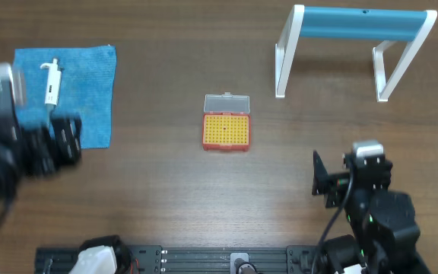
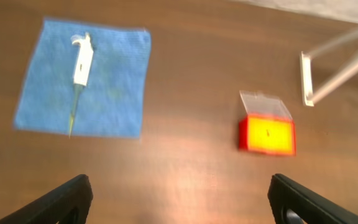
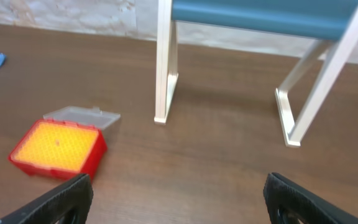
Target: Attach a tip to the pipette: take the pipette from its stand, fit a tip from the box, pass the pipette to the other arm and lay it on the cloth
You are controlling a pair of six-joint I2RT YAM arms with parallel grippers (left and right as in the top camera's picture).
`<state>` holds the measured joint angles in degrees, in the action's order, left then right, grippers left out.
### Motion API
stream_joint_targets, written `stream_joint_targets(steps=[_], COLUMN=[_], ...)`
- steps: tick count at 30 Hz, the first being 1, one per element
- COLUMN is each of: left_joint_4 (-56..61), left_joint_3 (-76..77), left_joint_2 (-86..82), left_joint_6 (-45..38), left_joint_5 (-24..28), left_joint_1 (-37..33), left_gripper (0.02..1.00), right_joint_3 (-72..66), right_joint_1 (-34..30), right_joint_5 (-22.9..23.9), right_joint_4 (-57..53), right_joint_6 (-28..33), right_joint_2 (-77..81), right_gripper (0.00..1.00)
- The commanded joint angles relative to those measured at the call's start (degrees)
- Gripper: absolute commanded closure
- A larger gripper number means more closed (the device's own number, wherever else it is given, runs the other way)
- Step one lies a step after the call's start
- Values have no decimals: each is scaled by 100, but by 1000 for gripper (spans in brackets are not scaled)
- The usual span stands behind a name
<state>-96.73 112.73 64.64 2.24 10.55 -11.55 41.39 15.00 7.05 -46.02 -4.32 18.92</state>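
1. From the top view, the white plastic pipette lay flat on the square blue cloth, at the far left of the brown wooden table. The left gripper hung near the cloth, its 2 black fingers apart and holding nothing. The right gripper was well apart from all that, on the right side close to its own base. Its 2 fingers were spread wide too, with nothing in them. The red box of yellow tips, with its clear lid open, sat in the middle. The stand with a blue bar and white legs stood at the far right.

2. From the left wrist view, the job looked almost done, so the step in hand was likely pulling the left arm away.
   - To do that well, the arm should go up first and only then back.
   - The fingers should be held wide so they cannot catch the cloth and drag the pipette along.
   - The pipette had a fat white body with a small hook at 1 end.
   - At the other end it had a thin, pale yellow tip that reached almost to the cloth's edge.
   - All of it lay on the cloth.

3. From the right wrist view, the right gripper faced the box of tips, with the stand behind. Its best move was likely to sit quietly and bump nothing.
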Motion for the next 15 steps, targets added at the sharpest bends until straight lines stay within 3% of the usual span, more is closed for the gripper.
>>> stream_joint_targets(steps=[1,4,5,15], left_joint_4=[-35,66,101,549], left_joint_3=[-1720,-2590,-2798,-3501], left_joint_2=[-1047,-1582,-1692,-1676], left_joint_6=[503,503,503,501], left_joint_5=[66,66,66,63], left_joint_1=[70,70,70,70], left_gripper=[104,102,40,29], right_joint_3=[-168,-168,-170,-105], right_joint_1=[4,4,2,7], right_joint_5=[286,280,284,258], right_joint_4=[-374,-472,-511,-1115], right_joint_6=[140,20,-48,-225], right_joint_2=[-949,-1729,-1915,-1650], right_gripper=[104,104,102,104])
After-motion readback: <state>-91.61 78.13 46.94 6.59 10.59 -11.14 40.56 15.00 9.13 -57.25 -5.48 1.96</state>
